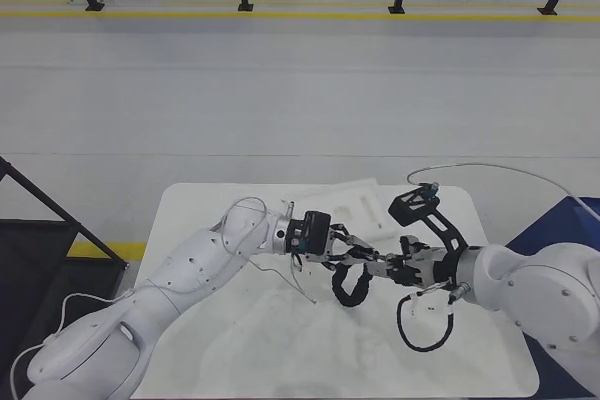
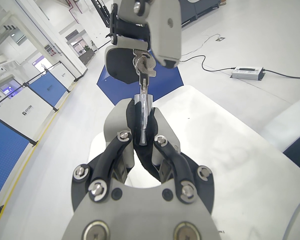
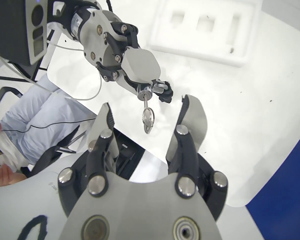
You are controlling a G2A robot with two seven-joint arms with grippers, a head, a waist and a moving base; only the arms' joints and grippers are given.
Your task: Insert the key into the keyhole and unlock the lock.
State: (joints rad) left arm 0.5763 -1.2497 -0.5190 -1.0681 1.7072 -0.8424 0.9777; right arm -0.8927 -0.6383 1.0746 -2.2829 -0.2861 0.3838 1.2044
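L gripper [image 2: 142, 116] is clamped tight on the lock [image 2: 144, 101]. I have the chrome barrel pinched between both pads, keyhole end sticking out past the fingertips. The key [image 2: 145, 67] sits in the keyhole, shaft in and bow hanging free outside the barrel.

R gripper [image 3: 147, 102] is spread wide, one finger on each side of the key [image 3: 148, 118]. From the R wrist cam I see a gap btwn each pad and the bow, so no grip on it. The L wrist cam puts the bow close against the dark pad [image 2: 117, 68], but I can't tell contact from that angle.

Ref the foam tray [image 1: 365, 210]: both grippers meet just on the robot's side of it, held above the table [image 1: 230, 340], not resting on it. L gripper [image 1: 348, 258] comes in from the tray's left end, R gripper [image 1: 390, 268] from its right end, and the lock [image 1: 368, 264] is btwn them, in line w/ the tray's middle. The lock's black cable loop [image 1: 348, 288] hangs below it, further from the tray. The tray itself lies flat at the table's far edge, recesses facing up [image 3: 205, 23].
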